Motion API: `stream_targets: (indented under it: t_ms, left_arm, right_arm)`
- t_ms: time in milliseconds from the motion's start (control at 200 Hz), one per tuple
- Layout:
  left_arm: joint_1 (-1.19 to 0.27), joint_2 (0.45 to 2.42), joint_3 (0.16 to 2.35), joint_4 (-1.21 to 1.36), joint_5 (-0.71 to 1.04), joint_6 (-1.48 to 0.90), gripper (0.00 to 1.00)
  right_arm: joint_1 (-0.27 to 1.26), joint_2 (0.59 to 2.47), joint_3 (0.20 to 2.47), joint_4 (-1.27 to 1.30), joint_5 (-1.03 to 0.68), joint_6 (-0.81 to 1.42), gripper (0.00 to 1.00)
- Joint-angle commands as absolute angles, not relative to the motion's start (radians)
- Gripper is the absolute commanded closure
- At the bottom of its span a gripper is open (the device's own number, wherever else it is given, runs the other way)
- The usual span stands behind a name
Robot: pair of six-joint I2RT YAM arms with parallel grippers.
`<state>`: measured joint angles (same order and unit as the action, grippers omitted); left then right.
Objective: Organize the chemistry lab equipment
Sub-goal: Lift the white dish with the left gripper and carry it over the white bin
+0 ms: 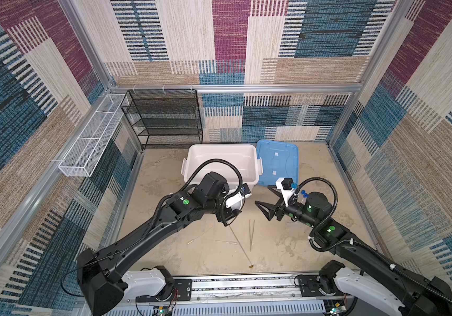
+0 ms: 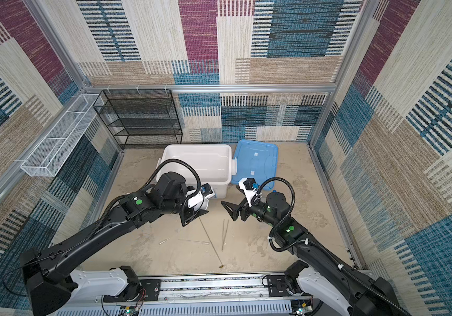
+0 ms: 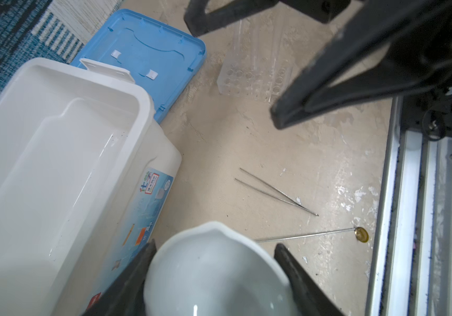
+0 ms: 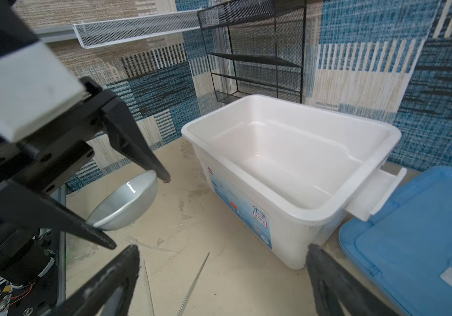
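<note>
My left gripper (image 1: pixel 232 212) (image 3: pixel 214 254) is shut on the small white round dish (image 3: pixel 214 273) (image 4: pixel 126 202), held tilted in front of the white tub (image 1: pixel 219 147). My right gripper (image 1: pixel 262 194) (image 2: pixel 229 194) hangs open and empty just right of it. On the floor between the arms lie the thin metal tweezers (image 1: pixel 251 235) (image 3: pixel 276 191), the long metal spoon (image 1: pixel 240 245) (image 3: pixel 307 235) and two clear droppers (image 1: pixel 194 240) (image 1: pixel 225 241). The transparent tube rack (image 3: pixel 249 79) stands under the right arm. Blue tube caps (image 1: pixel 303 193) show beside that wrist.
The flat blue lid (image 1: pixel 276 161) lies right of the tub. A black mesh shelf (image 1: pixel 162 117) stands at the back left and a white mesh basket (image 1: pixel 91 142) hangs on the left wall. A metal rail (image 1: pixel 233 284) runs along the front edge.
</note>
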<state>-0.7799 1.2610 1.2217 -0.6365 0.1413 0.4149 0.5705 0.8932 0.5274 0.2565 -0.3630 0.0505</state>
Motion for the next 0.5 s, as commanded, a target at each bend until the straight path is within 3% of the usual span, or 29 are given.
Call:
stream_targets:
  t_ms: [0,496]
  left_arm:
    - [-0.746,1.291,1.304,-0.700,0.121,0.318,0.59]
    - [-0.518,1.604,1.698,-0.825,-0.037,-0.046,0.65]
  right_arm:
    - [0.568,0.901,0.565,0.328,-0.371,-0.003,0.04]
    - [0.530,1.290,0.931,0.290,-0.521,-0.039,0.10]
